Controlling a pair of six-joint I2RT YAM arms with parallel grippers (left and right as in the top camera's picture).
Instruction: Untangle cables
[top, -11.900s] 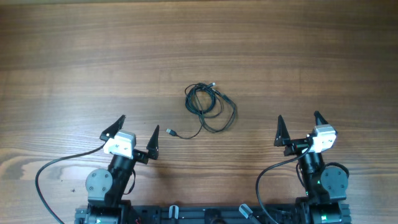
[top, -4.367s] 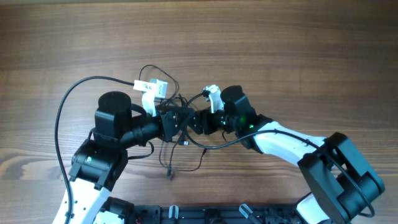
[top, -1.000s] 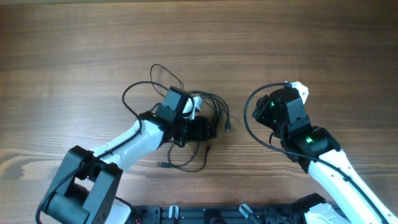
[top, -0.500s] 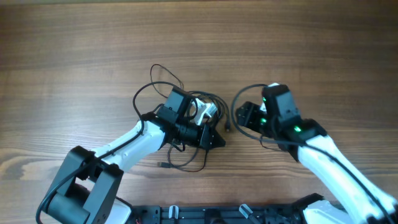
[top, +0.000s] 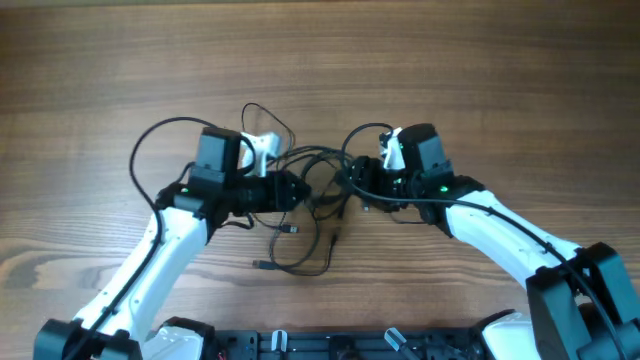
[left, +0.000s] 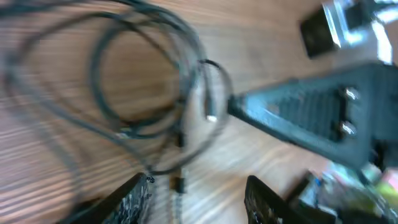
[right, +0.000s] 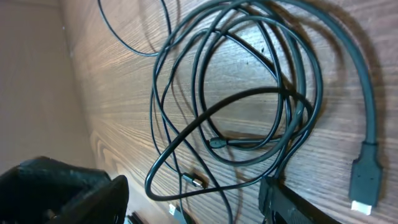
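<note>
The cables (top: 320, 158) lie as a loose black tangle at the table's middle, with one loop trailing toward the front to a small plug (top: 257, 265). My left gripper (top: 295, 190) is at the tangle's left side and my right gripper (top: 352, 180) at its right, facing each other. In the blurred left wrist view the left gripper (left: 199, 202) is open, with coils (left: 186, 68) ahead and a small plug just in front of its jaws. The right gripper (right: 193, 199) is open too, its jaws wide on either side of several strands (right: 292, 106), pinching none.
A thicker cord end with a plug (right: 365, 177) lies at the right of the right wrist view. Each arm's own thick black cable arches above it (top: 150, 140) (top: 365, 132). The arm bases' rail (top: 330, 345) runs along the front edge.
My right gripper has swung left up to the tangle. My left arm has turned and its gripper has pulled back leftward. The coils have shifted and spread a little.
</note>
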